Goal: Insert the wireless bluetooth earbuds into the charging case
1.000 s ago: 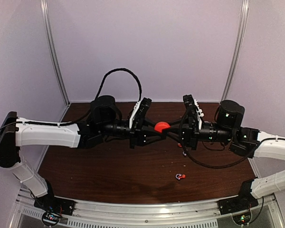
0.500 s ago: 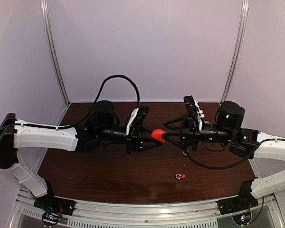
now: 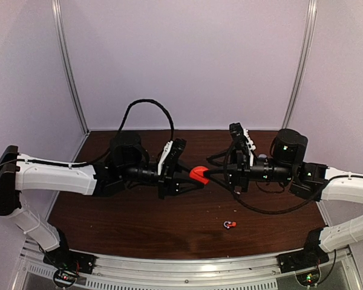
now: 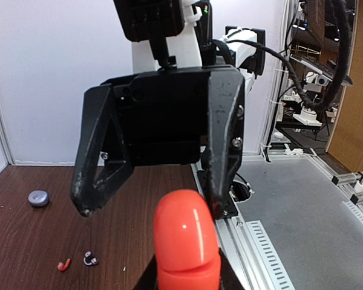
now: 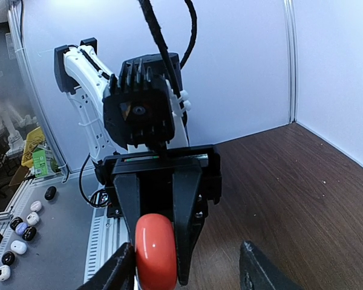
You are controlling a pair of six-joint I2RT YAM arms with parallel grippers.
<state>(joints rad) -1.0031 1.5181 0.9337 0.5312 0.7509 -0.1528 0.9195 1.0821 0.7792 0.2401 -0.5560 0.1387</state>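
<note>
Left pincer (image 3: pixel 192 177) around one red case (image 3: pixel 200 174)

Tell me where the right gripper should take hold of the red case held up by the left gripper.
Probably the rounded free end of the red case, which sticks out past the grip of the left gripper. Bring the right gripper straight on from its own side, its open jaws straddling the case's narrow thickness. The left gripper covers the rest.

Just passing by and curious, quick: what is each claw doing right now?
Left gripper: closed, holding the red case.
Right gripper: open, holding nothing.
</note>
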